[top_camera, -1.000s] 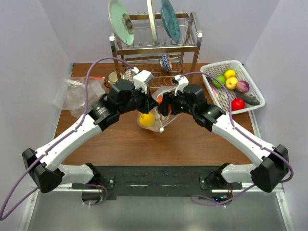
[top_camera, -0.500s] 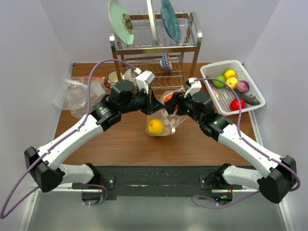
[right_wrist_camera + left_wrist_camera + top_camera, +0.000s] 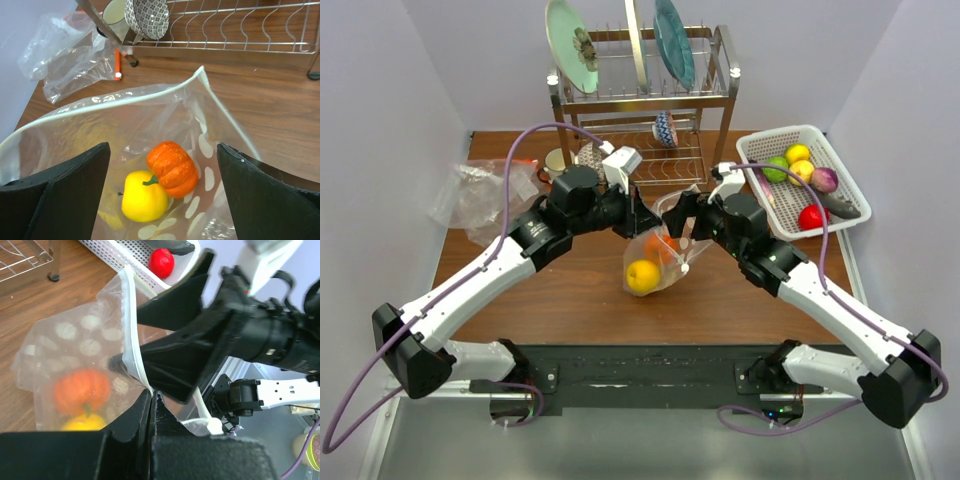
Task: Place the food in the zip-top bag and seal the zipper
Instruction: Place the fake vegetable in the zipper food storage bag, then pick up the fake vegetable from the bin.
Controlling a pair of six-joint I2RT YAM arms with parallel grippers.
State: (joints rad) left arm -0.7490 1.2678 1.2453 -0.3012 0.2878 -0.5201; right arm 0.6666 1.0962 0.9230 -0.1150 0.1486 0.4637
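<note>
left gripper [image 3: 151, 401] jaws clamp the zip-top bag [image 3: 75, 340] at its rim to hold the mouth up; right gripper [image 3: 163, 146] jaws apart, empty

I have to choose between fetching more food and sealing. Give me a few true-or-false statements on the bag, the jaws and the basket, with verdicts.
1. The bag holds a pumpkin and an apple. True.
2. The bag's mouth is zipped shut. False: it gapes open.
3. The left gripper has its jaws shut on the zipper. True.
4. The right gripper holds food. False: its jaws stand wide open and empty at the bag's mouth.
5. The basket is empty. False: food lies in it, including a red fruit and an eggplant.
</note>
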